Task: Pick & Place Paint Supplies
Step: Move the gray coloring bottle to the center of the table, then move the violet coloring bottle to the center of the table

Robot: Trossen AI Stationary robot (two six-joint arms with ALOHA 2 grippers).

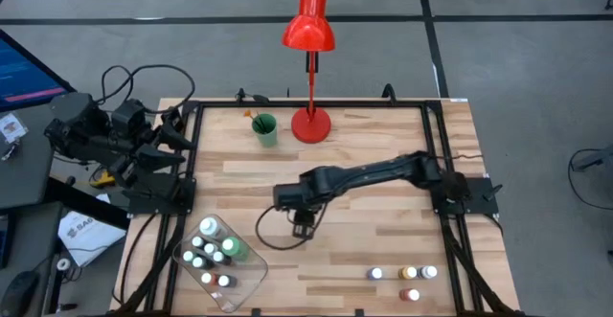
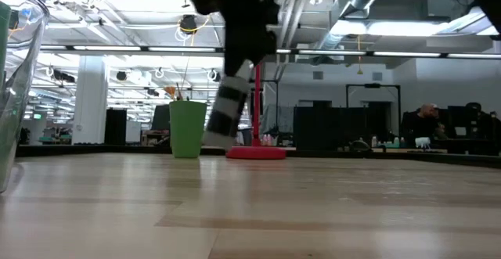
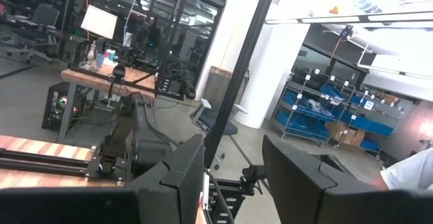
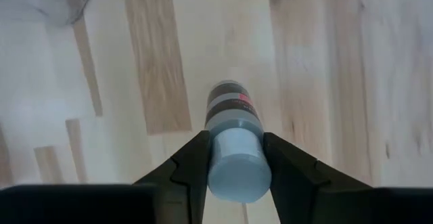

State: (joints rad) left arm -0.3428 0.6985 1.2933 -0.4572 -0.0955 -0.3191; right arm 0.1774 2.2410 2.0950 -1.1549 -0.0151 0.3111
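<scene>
Over mid-bench, the right tool [image 1: 303, 223] grips a paint bottle [image 4: 233, 136] btwn its two fingers, clamped at the cap end; body w/ dark band and red label sticks out ahead of the tool. Low view shows the bottle [image 2: 223, 114] hanging tilted, clear of the bench [image 1: 383, 154], not touching wood.

Key relation: clear tray [image 1: 251, 281] w/ several bottles already in it lies toward the bench's front-left corner from the tool, near but not under it. Bottle's long axis runs along the fingers, so probably it goes in bottom-first. Four more bottles [image 1: 403, 274] sit front-right, well apart from the tray.

Left tool [image 3: 233, 183] is parked off the bench's left edge, fingers apart, holding nothing; right arm is nearer by far.
</scene>
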